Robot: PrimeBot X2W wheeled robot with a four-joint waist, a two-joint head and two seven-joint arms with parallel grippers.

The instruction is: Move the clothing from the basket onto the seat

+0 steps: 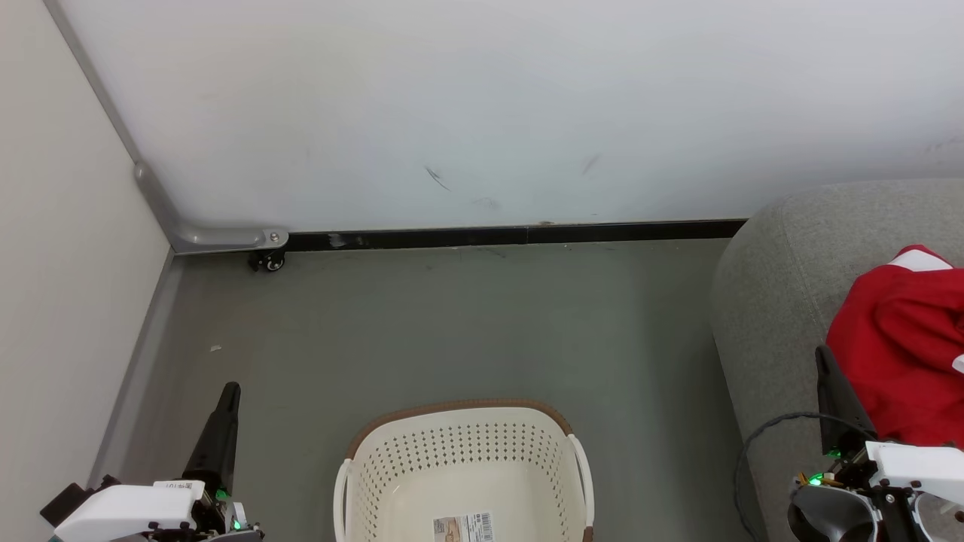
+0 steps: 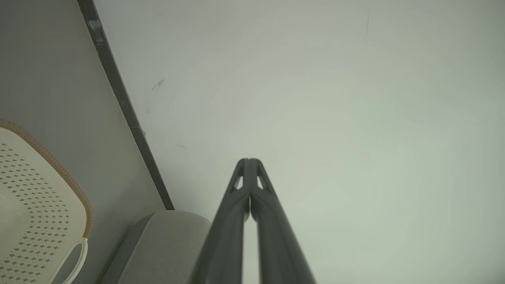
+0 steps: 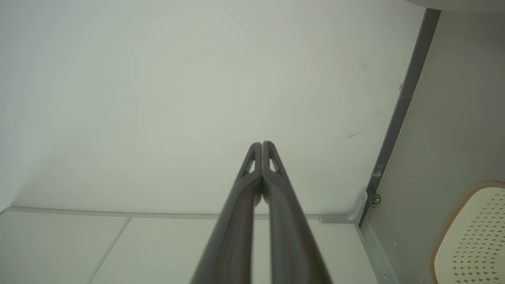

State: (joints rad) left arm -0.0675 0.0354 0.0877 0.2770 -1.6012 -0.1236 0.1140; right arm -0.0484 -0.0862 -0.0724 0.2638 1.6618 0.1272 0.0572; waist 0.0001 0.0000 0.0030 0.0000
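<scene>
Basket [image 1: 459, 444] bottom, as far as visible, bare apart from a label [image 1: 463, 527]. Its near part is cut off, so a leftover garment cannot be excluded. Clothing [image 1: 896, 346] is heaped on seat [image 1: 776, 301], right of basket. Left gripper [image 2: 249, 161] and right gripper [image 3: 262, 144]: fingers pressed together, holding nothing. Risk: right gripper sits just beside the heap; a swing toward basket could snag fabric and drag it off the seat.

The left gripper [image 2: 249, 161] and right gripper [image 3: 261, 144] had long, dark, tapering fingers with triangular cut-outs near the tips; white wrist housings [image 1: 124, 512] bore dark screws [image 1: 889, 493] and green lights [image 1: 236, 524]; a grey cable [image 1: 757, 433] looped at four o'clock
</scene>
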